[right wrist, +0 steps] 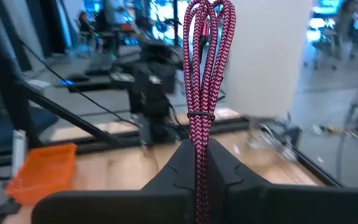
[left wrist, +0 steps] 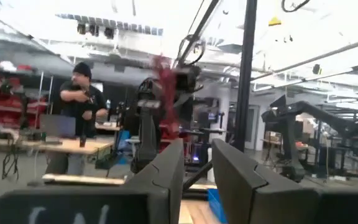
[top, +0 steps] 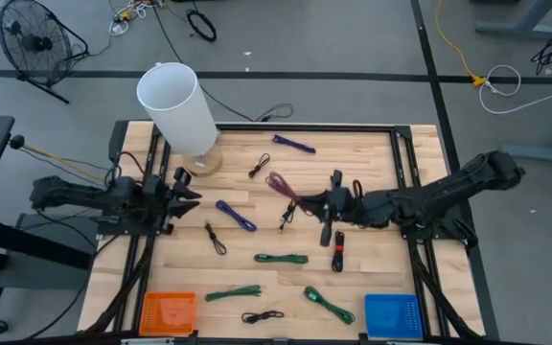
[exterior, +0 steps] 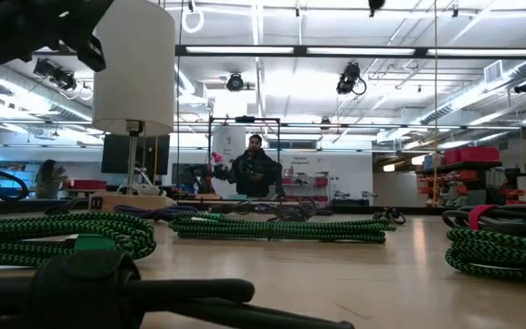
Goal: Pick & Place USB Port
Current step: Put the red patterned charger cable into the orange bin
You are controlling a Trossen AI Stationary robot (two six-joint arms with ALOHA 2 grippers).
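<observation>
The right gripper [top: 302, 201] holds a coiled red-pink braided cable [right wrist: 202, 68] over the middle of the desk [top: 372, 153], just right of the white lamp [top: 178, 110]; its fingers [right wrist: 166, 177] are pressed together on the bundle, which stands straight up out of them in the right wrist view, bound by a tie at mid-height; in the high view the cable's loops trail from the gripper back toward the lamp.

The step in hand looks like a carry or a hand-over; to do it well, the pinch should stay firm below the tie so the bundle does not slip or unwind, and the loose loops should ride high enough not to snag the cables lying under the path; which bin is meant cannot be told, though the orange bin [top: 168, 311] sits well below the lamp at the desk's near edge and the blue bin [top: 392, 313] far to its right.

The left gripper [top: 188, 188] hovers just below the lamp's wooden base, pointed at the right gripper, its fingers [left wrist: 160, 180] spread a little with nothing between them; it stands close to the route.

Purple, green and black cables lie scattered right of and below the lamp; a person [exterior: 255, 169] stands in the room beyond.
</observation>
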